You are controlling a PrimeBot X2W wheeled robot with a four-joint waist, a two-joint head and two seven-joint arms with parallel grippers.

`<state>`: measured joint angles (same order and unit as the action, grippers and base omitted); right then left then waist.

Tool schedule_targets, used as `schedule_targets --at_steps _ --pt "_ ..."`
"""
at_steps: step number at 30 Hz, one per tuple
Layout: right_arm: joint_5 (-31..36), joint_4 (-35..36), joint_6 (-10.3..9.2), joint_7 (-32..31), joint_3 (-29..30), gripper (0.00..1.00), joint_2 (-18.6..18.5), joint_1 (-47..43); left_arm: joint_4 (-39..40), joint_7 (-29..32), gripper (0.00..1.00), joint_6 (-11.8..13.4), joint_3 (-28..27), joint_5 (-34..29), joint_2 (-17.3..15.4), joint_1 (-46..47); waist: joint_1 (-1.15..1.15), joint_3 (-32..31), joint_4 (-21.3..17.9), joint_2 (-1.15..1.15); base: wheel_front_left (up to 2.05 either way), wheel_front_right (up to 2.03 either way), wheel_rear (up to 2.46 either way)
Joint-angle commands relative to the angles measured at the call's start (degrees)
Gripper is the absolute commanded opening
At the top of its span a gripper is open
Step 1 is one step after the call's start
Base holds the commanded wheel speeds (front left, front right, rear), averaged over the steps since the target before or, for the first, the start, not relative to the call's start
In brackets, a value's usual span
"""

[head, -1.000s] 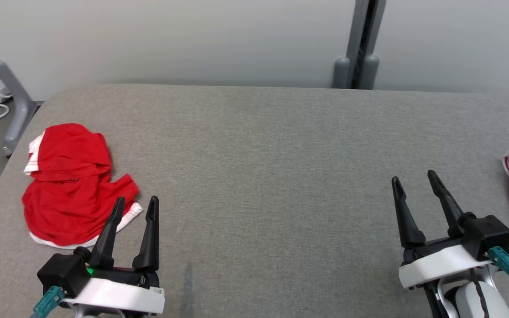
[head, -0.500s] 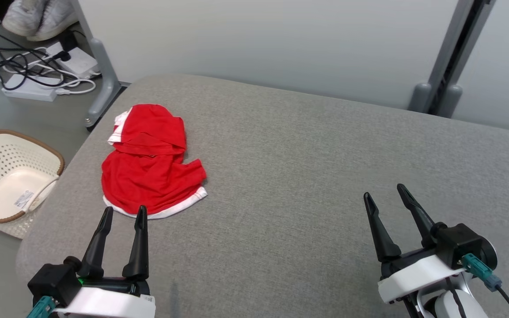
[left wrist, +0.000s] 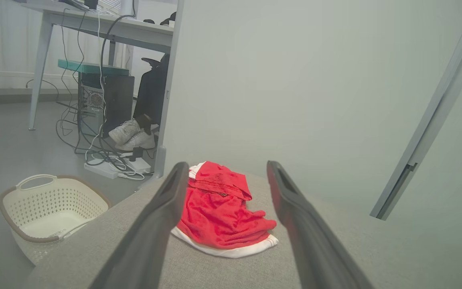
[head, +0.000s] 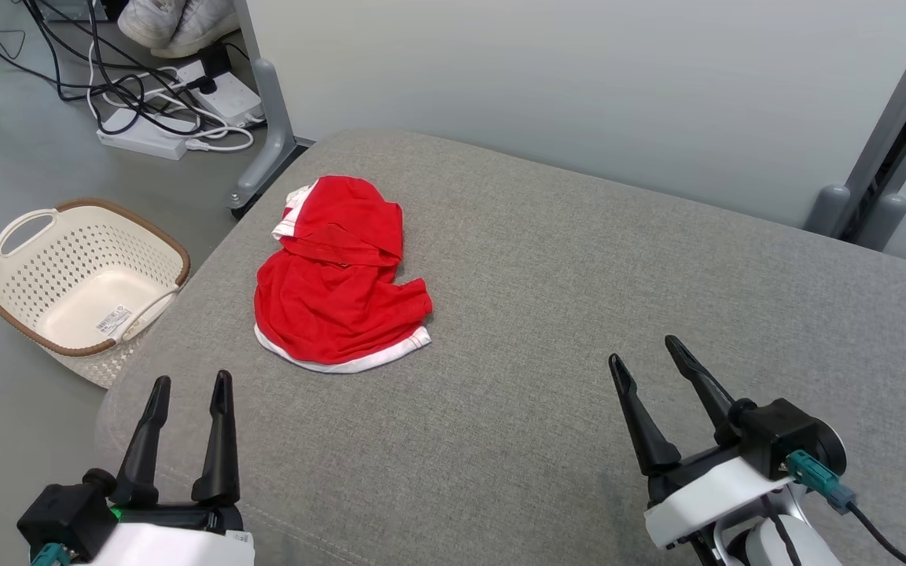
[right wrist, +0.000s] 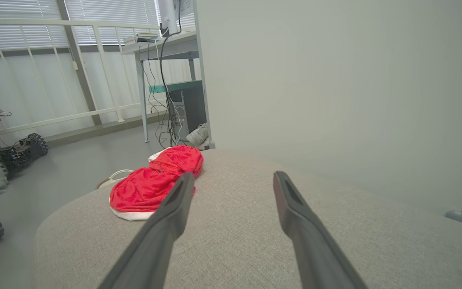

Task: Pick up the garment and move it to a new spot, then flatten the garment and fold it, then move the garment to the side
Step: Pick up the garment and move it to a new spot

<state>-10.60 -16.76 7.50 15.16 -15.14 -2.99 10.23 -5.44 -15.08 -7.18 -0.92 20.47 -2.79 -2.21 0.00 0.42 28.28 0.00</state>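
Left gripper (head: pixel 191 379) sits at the lower left of the head view, its two dark fingers spread wide with nothing between them, hovering over the near corner of the grey padded table (head: pixel 579 259). Right gripper (head: pixel 643 349) is the same deal at the lower right: fingers wide apart, empty, above bare fabric. The garment (head: pixel 339 291), red with white trim along the hem, lies crumpled on the left part of the table, ahead of the left gripper and well apart from both; in the left wrist view it's framed right between that gripper's fingers. On the floor off the table's left edge there's a cream perforated basket (head: pixel 91 244) with a brown rim, and a small white sticker (head: pixel 113 320) on its bottom — there's print on it, but it's too small to read. The little white label (head: pixel 239 538) on the left gripper's housing is unreadable too. Further back there's a white power strip (head: pixel 142 141) among cables (head: pixel 138 79) and a pair of white sneakers (head: pixel 174 23).
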Motion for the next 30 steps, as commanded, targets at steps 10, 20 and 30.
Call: schedule_targets --at_steps 10,20,30 --pt "-1.0 -1.4 -0.02 0.1 -1.2 1.00 -1.0 1.9 1.2 0.0 1.00 0.6 -0.8 0.6 -0.2 -1.1 0.00 0.3 0.3 0.00 0.00 0.00 0.00" --pt "-1.8 -1.7 -0.02 0.1 -1.2 1.00 -1.1 1.2 0.8 0.0 1.00 0.5 -0.3 0.2 -0.2 -1.1 0.00 -0.5 -0.1 0.00 0.00 0.00 0.00" --pt "-1.9 -1.5 -0.02 0.1 -1.2 1.00 -1.2 0.8 1.0 0.0 1.00 0.4 -0.1 0.0 -0.2 -1.6 0.00 -0.9 -0.3 0.00 0.00 0.00 0.00"
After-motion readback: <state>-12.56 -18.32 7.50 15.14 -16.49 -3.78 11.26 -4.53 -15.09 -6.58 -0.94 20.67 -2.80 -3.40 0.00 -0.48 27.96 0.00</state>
